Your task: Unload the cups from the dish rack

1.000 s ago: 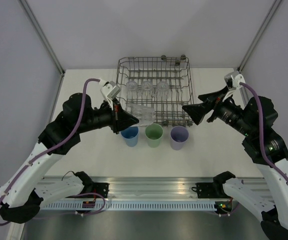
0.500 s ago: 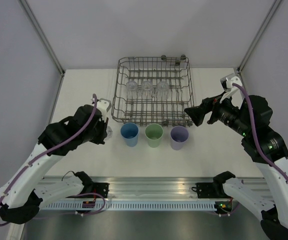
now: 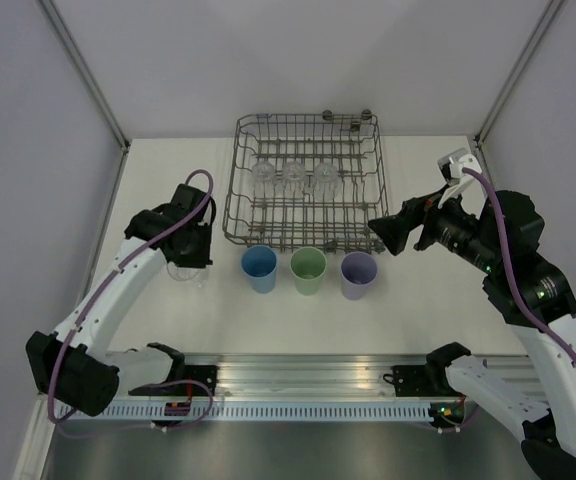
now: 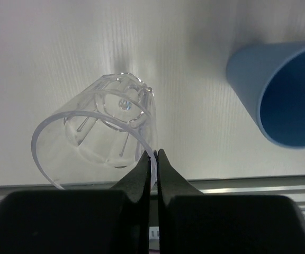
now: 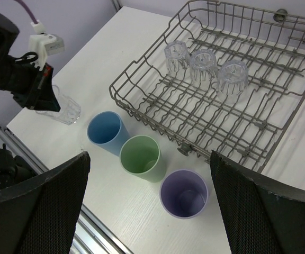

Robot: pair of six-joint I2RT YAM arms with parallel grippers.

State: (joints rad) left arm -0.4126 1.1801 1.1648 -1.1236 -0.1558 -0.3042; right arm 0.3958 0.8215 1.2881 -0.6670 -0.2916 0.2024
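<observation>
My left gripper (image 3: 190, 262) is shut on the rim of a clear glass (image 4: 102, 124), pinching its wall between both fingers. The glass hangs mouth-up above the table, left of the blue cup (image 3: 259, 268), and also shows in the right wrist view (image 5: 66, 111). The blue cup, green cup (image 3: 308, 270) and purple cup (image 3: 358, 275) stand in a row in front of the dish rack (image 3: 306, 117). Three clear glasses (image 5: 203, 64) stand upside down in the rack's back row. My right gripper (image 3: 386, 230) is open and empty, hovering off the rack's front right corner.
The metal rail (image 3: 298, 375) runs along the near table edge, in front of the held glass. White walls enclose the table on the left, back and right. The rack's raised wire rim (image 5: 142, 108) stands just behind the cup row.
My left gripper has carried the clear glass from the rack's front left corner out to the table left of the blue cup and lowered it. The right arm has barely moved.
</observation>
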